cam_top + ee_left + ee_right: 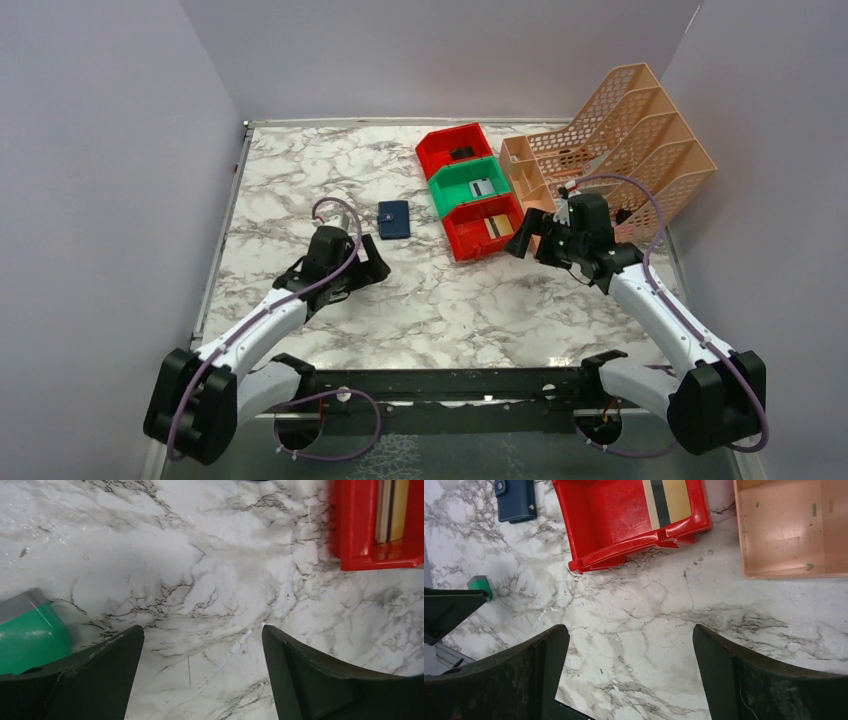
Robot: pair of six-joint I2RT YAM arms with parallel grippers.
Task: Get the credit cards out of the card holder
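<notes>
Task is judged approx. complete. No card is seen in or on the card holder, which is found shut and flat on the marble surface, near the row of bins and close to the left arm. Three cards are seen in the bins instead, one per bin: a black card in the far red bin, a silver-grey card in the green bin, and a gold/tan card w/ a dark stripe in the near red bin. Whether more cards are hidden inside the shut holder cannot be told; if none are, prob. nothing is left but pulling the arms back. The left end effector is held w/ jaws wide apart over bare marble, nothing gripped, near the holder but not touching it. A small green block is seen just beside one finger. The right end effector is likewise spread wide & empty, over bare surface just in front of the near red bin. A peach file rack is noted at far right, not involved. Re. writing: no brand, logo or label can be read anywhere. Card faces are too small or blurred, only a snap tab is shown on the holder's cover, and bins & rack look unmarked.
</notes>
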